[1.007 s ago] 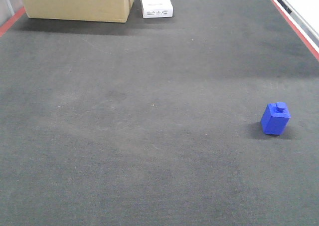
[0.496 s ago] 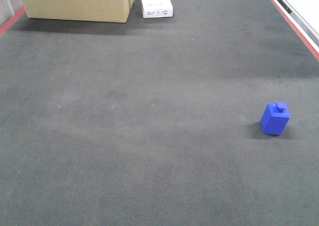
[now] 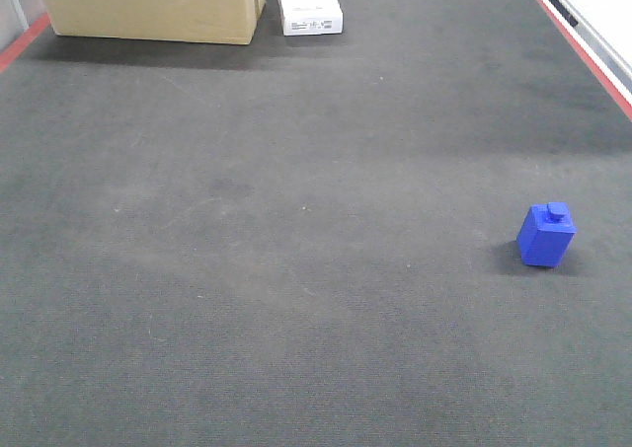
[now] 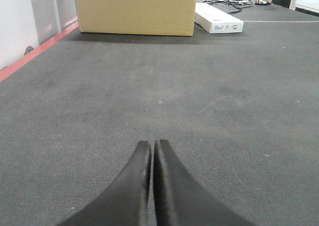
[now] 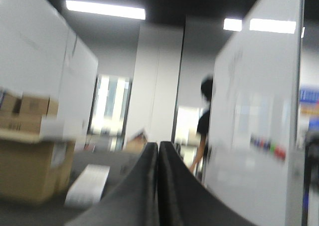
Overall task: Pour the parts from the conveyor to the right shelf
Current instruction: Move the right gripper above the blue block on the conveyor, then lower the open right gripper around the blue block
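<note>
The right wrist view is smeared throughout: the dark-haired person (image 5: 203, 128) at 1 o'clock of the right gripper (image 5: 158, 143) has no readable face, and the coloured spots (image 5: 265, 142) on the whiteboard (image 5: 254, 101) may be magnets. That gripper and the left gripper (image 4: 151, 142) both run off the bottom edge. In the front view the cardboard box (image 3: 148, 8) at 11 o'clock and the white carton (image 3: 308, 3) at 12 are cut by the upper edge; the carton's print is too small to read.

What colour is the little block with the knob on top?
Bright blue all over. The block shows best in the front-facing view, sitting on the dark grey conveyor.
</note>
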Controlling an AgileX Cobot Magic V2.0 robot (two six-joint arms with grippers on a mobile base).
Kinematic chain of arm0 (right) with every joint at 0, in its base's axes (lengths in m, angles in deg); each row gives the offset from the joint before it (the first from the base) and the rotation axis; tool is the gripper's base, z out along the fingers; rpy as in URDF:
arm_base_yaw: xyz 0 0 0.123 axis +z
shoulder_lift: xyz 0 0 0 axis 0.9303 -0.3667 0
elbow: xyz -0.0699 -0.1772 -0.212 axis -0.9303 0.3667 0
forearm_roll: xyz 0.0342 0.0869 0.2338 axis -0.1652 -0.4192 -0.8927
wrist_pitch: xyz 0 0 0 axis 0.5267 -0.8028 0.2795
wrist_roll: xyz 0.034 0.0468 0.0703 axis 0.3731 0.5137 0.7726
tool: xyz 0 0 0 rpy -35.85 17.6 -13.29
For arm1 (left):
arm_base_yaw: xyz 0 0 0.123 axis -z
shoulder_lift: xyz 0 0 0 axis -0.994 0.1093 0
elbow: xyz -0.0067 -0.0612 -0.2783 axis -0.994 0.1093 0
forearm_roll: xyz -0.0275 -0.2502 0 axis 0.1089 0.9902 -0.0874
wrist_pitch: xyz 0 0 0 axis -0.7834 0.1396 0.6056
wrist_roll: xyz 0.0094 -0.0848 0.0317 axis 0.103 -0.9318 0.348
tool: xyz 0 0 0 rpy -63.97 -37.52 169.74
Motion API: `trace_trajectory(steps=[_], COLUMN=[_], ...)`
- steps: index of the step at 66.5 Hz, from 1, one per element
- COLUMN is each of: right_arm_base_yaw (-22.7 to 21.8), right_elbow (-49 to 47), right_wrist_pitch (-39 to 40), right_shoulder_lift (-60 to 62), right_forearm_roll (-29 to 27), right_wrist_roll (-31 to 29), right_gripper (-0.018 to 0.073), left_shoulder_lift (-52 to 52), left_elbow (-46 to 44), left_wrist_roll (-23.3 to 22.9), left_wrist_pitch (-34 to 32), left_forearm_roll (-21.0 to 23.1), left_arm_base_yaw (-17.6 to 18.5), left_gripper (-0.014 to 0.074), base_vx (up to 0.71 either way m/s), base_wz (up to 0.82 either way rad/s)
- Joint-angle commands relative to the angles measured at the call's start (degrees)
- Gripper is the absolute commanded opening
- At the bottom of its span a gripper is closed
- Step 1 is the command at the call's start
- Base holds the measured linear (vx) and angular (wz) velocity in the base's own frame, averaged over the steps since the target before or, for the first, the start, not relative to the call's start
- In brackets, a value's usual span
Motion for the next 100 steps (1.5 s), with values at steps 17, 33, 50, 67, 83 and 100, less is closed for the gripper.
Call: trace_trajectory(steps=[17, 33, 50, 67, 83, 100], right_arm_base_yaw=[-0.2, -0.2, -0.2, -0.2, -0.2, -0.2], right_elbow=[-28.5, -40.7, -41.0, -41.0, -41.2, -52.7], right_wrist_pitch=[-7.6, -23.5, -26.6, -23.9, -31.0, -48.3], right_shoulder_lift=[-18.5, -37.8, -50.1, -56.6, -58.5, -70.1], right_forearm_roll=[2.7, -1.3, -2.2, 1.1, -5.4, -6.8], right_wrist_roll=[0.7, 1.5, 1.5, 1.6, 1.8, 0.1], right_gripper=[-0.0005, 0.0069, 0.0501, 0.0727, 0.0680, 0.0620], left_shoulder_lift=[-0.6, -0.6, -0.6, -0.6, -0.6, -0.6], left_elbow=[-1.1, -1.1, -1.1, -1.1, -1.1, -1.1], left_wrist_roll=[-0.5, -0.5, -0.5, -0.5, -0.5, -0.5], left_wrist_pitch=[-4.5, -4.5, -4.5, -4.5, -4.5, -4.5], left_forearm_roll=[0.5, 0.5, 0.5, 0.5, 0.5, 0.5], left_arm_base_yaw=[0.4, 0.4, 0.4, 0.4, 0.4, 0.4], left_gripper=[-0.0006, -0.0006, -0.0006, -0.0006, -0.0006, -0.0006], base_vx=[0.00, 0.00, 0.00, 0.00, 0.00, 0.00], base_wz=[0.00, 0.00, 0.00, 0.00, 0.00, 0.00])
